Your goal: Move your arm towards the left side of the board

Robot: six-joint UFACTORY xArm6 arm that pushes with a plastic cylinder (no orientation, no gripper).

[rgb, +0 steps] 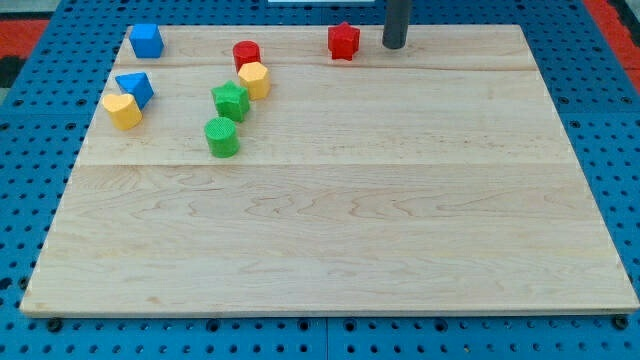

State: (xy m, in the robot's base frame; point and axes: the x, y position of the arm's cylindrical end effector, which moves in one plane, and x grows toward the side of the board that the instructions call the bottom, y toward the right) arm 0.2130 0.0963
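Tool: my tip (394, 46), the lower end of a dark rod with no jaws to spread or pinch, rests near the table's top edge, right of centre.
Table: pale wooden board (350, 230); its left side, the goal, lies well apart from the tip.
Nearest block: red star (343, 41), just beside the tip on the view's left.
Advice: I judge a straight leftward slide would shove it; curve below first.
Further obstacles: red cylinder (246, 54), yellow hexagon (254, 79), green star (230, 100), green cylinder (222, 137).
Far left: blue cube (146, 40), blue block (135, 88), yellow heart (122, 110).
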